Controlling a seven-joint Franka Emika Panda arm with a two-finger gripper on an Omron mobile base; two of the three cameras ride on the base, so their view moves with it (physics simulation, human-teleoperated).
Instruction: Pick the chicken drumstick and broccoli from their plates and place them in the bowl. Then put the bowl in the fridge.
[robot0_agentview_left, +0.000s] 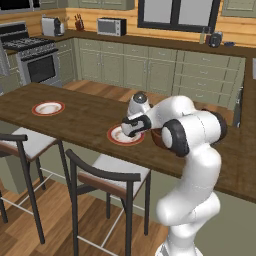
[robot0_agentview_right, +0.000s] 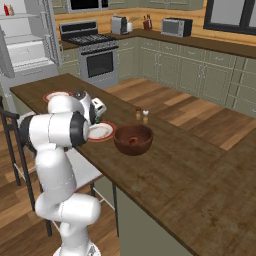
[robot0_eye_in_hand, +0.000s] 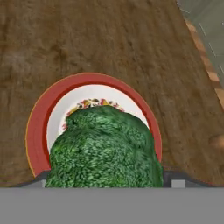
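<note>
The green lumpy broccoli (robot0_eye_in_hand: 103, 148) looms close in the hand view, between my fingertips (robot0_eye_in_hand: 40, 176), which hold it above the near red-rimmed plate (robot0_eye_in_hand: 41, 118). My gripper (robot0_agentview_left: 131, 131) hangs just over that plate (robot0_agentview_left: 116, 137) on the wooden counter. The dark wooden bowl (robot0_agentview_right: 133, 138) stands right beside the plate, and a small reddish bit (robot0_agentview_right: 131, 141) inside it looks like the drumstick. A second plate (robot0_agentview_left: 48, 108) sits farther left. The fridge (robot0_agentview_right: 25, 47) stands open at the far left, showing pale shelves.
Two small shakers (robot0_agentview_right: 141, 115) stand behind the bowl. Two stools (robot0_agentview_left: 107, 172) are tucked under the counter's near edge. A steel range (robot0_agentview_right: 92, 50) and cabinets line the far wall. The counter (robot0_agentview_right: 190, 170) stretches bare to the right of the bowl.
</note>
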